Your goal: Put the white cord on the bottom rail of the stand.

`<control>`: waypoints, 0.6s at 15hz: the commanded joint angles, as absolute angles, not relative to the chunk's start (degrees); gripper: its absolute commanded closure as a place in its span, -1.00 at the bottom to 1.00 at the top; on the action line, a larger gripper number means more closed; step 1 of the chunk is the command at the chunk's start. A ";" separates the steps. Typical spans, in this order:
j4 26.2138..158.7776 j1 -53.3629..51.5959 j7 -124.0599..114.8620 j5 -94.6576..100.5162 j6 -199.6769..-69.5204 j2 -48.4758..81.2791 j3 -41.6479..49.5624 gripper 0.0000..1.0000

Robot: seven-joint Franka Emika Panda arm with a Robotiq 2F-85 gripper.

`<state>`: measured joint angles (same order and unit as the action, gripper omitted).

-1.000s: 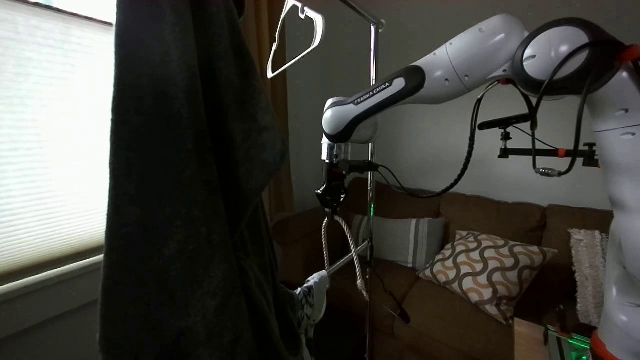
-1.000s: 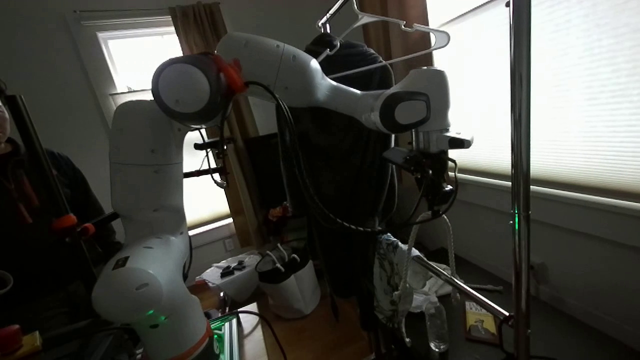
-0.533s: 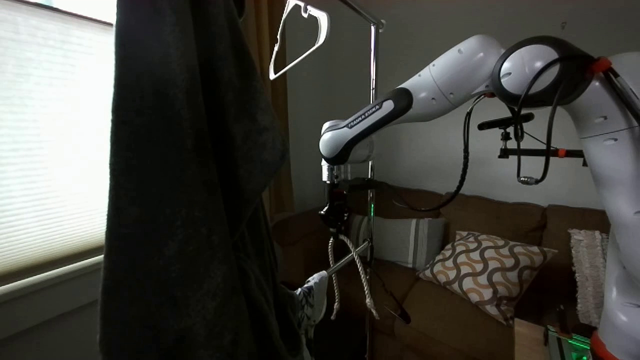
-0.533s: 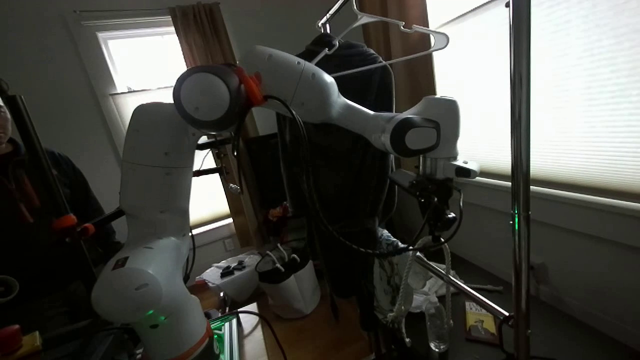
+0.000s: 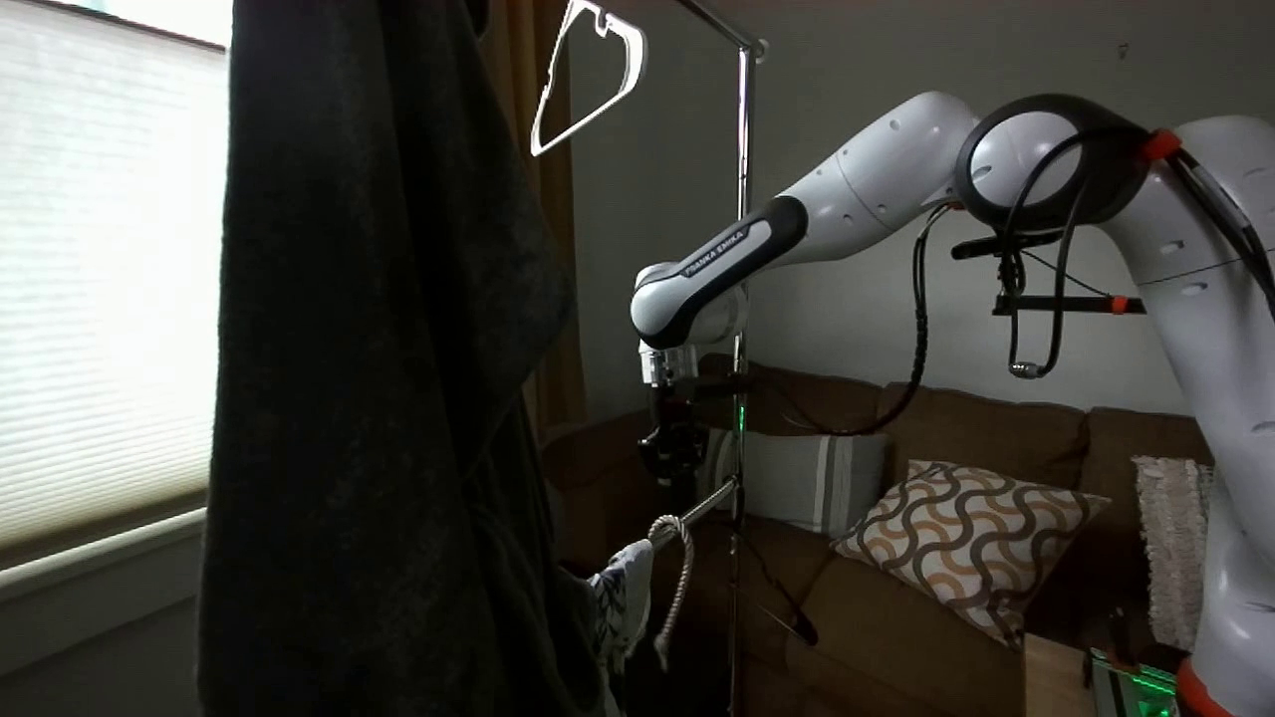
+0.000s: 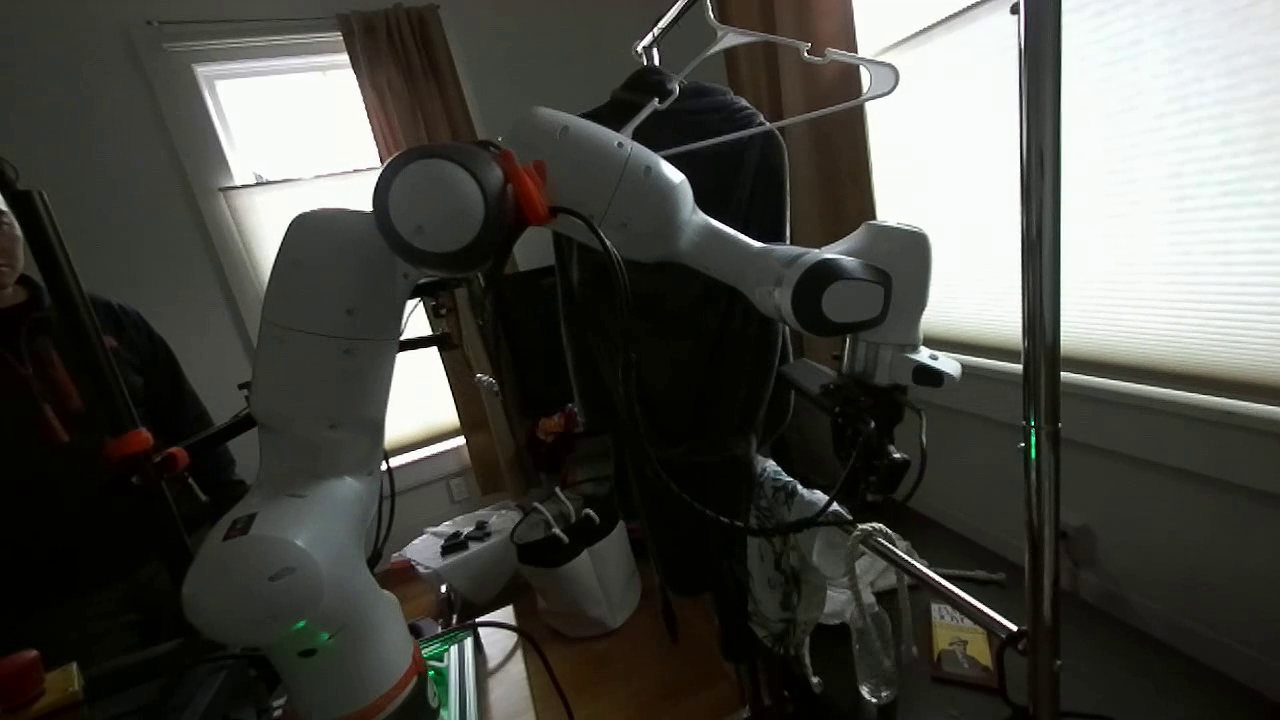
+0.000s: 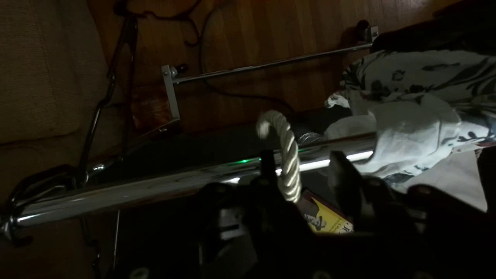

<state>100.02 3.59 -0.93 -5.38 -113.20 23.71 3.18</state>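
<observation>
Wrist view: the gripper (image 7: pixel 302 157) hangs with jaws apart, the white cord (image 7: pixel 290 155) draped over the rail (image 7: pixel 174 186) below — best rise straight up, without sideways drag toward the cloth (image 7: pixel 418 122) near three o'clock.

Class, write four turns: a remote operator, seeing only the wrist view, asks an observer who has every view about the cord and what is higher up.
Operator: In the wrist view I see the open gripper and the white cord across the rail. Does any of it dangle?
Observer: Yes, a tail hangs down below the rail in an exterior view.
Operator: What is higher up?
Observer: A white hanger, above the gripper in both exterior views.
</observation>
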 commanded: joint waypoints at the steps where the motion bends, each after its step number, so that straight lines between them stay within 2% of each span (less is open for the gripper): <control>1: 99.46 5.91 -0.17 -8.17 -112.18 20.27 3.31 -0.49; 4: 102.96 7.71 3.38 -10.15 -114.19 12.13 3.60 -0.93; 5: 104.30 8.32 6.63 -10.58 -115.02 9.29 3.56 -1.00; 8: 110.45 8.43 17.53 -7.36 -112.39 -0.50 4.05 -1.00; 9: 102.51 8.04 12.66 -8.66 -112.17 7.25 4.37 -1.00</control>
